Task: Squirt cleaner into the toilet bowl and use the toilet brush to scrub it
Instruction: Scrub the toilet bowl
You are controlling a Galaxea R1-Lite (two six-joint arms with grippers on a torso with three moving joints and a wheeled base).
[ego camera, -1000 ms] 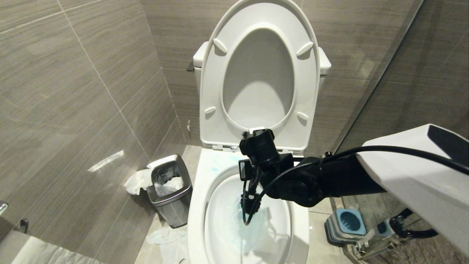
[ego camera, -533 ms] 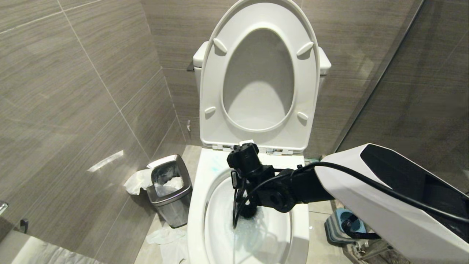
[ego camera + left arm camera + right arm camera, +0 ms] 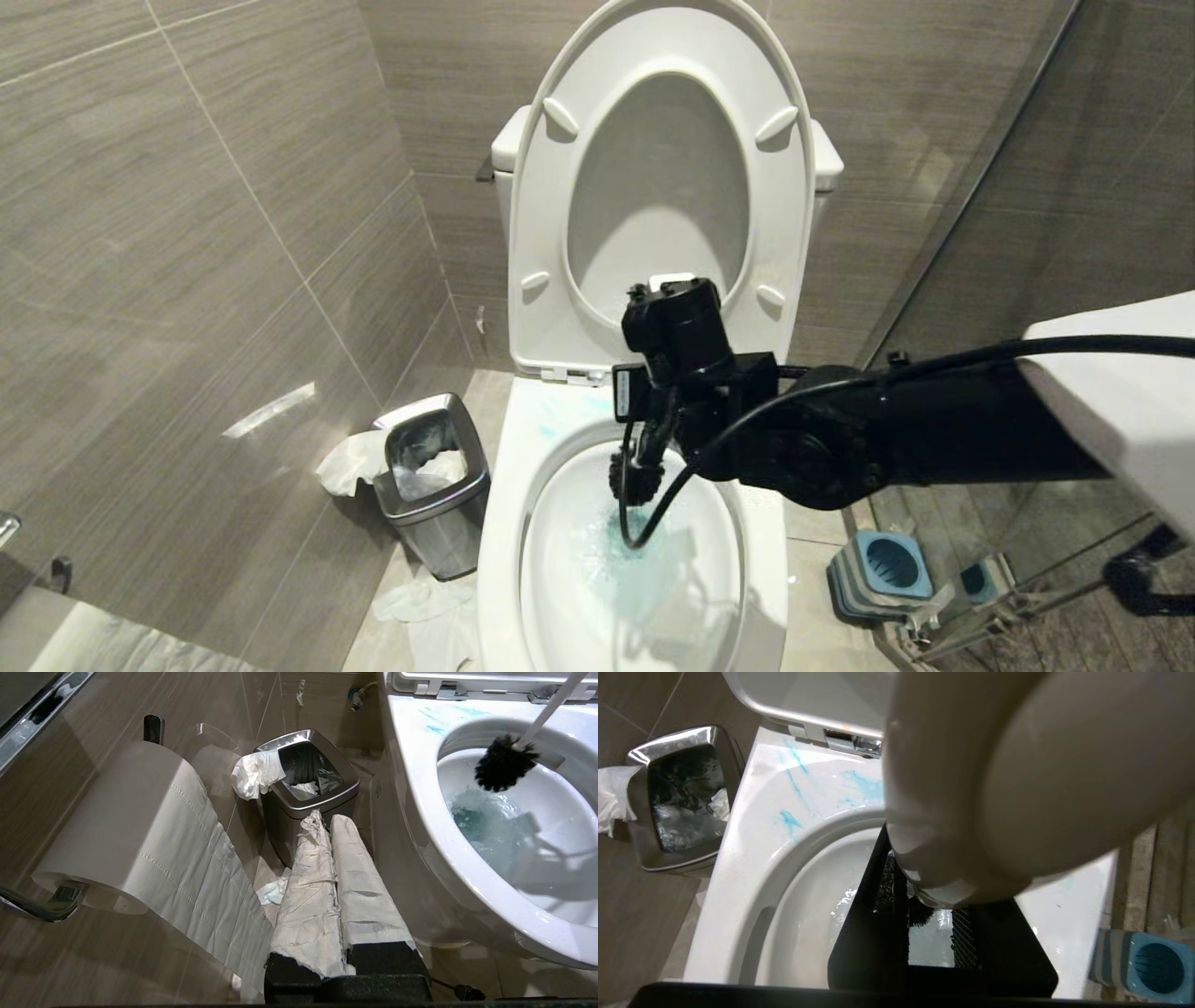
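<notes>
Reaching in from the right, your right gripper [image 3: 644,439] hangs over the back of the toilet bowl [image 3: 504,523], pointing down, its fingers closed around the white handle of the toilet brush [image 3: 507,763]. In the right wrist view that rounded handle end fills most of the picture, with the dark fingers [image 3: 859,933] on either side of it. The brush's black bristle head sits inside the bowl near the rear wall, above the water; from the left wrist view it looks clear of the water surface, though you cannot tell whether it touches the ceramic behind it.

You can see the cleaner [image 3: 621,560] as turquoise tint in the churned water at the bottom of the bowl, and as thin blue streaks and smears [image 3: 794,788] on the flat rim near the seat hinges. The seat [image 3: 551,280] and lid stand raised against the tank.

Your left gripper [image 3: 334,868] is parked low beside the bowl, its two paper-wrapped fingers pressed together and holding nothing. They point toward the small steel waste bin [image 3: 306,781], which stands on the floor left of the toilet with crumpled tissue [image 3: 254,772] draped over its edge. A toilet paper roll [image 3: 121,826] hangs on its holder close to that gripper, a long sheet trailing down.

On the floor to the right of the toilet stands the brush holder [image 3: 882,569], blue-topped and grey.
</notes>
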